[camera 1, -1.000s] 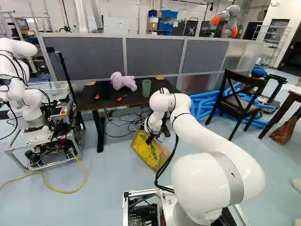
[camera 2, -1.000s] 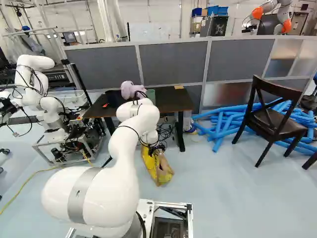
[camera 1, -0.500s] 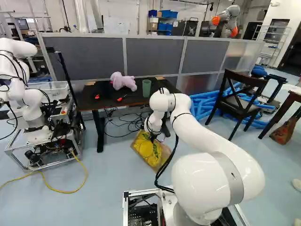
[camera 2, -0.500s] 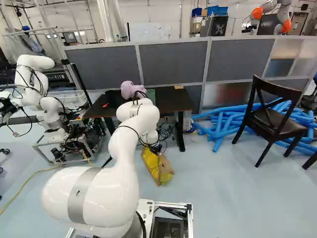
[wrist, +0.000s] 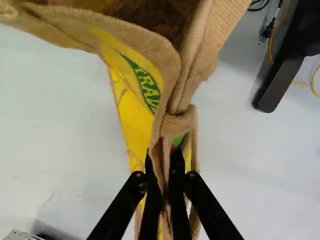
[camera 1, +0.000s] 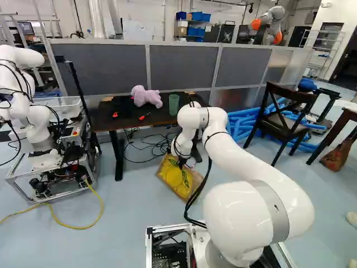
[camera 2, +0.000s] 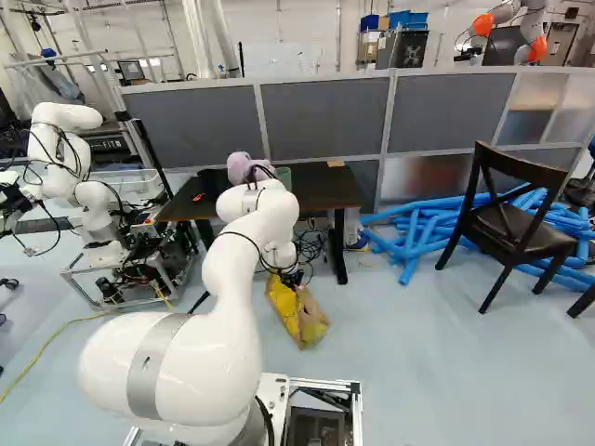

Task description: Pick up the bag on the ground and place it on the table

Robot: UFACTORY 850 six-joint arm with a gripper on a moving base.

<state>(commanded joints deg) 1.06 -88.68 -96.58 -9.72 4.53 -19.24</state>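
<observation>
My gripper (camera 1: 183, 161) is low in front of the table, at the top of the yellow and tan bag (camera 1: 178, 180). In the wrist view the gripper (wrist: 163, 159) is shut on the bag (wrist: 136, 120), with folded tan cloth of its rim or handle pinched between both fingers. The bag's mouth gapes ahead of the fingers. It stands tilted at floor level; whether its base touches the floor I cannot tell. The dark table (camera 2: 325, 189) is just beyond, bearing a purple plush toy (camera 1: 146, 97) and a green cup (camera 1: 174, 104).
Cables (camera 1: 146, 146) lie under the table, beside a dark table leg (camera 1: 118, 156). Another robot (camera 1: 39, 123) on a cart stands to the left. Blue tubes (camera 2: 409, 237) and a dark chair (camera 2: 511, 228) are to the right. A grey partition (camera 2: 325, 116) runs behind the table.
The gripper has closed on the bag's top, and the bag has turned and shifted slightly. The arm has moved a little in the last half second. The base has not moved.
</observation>
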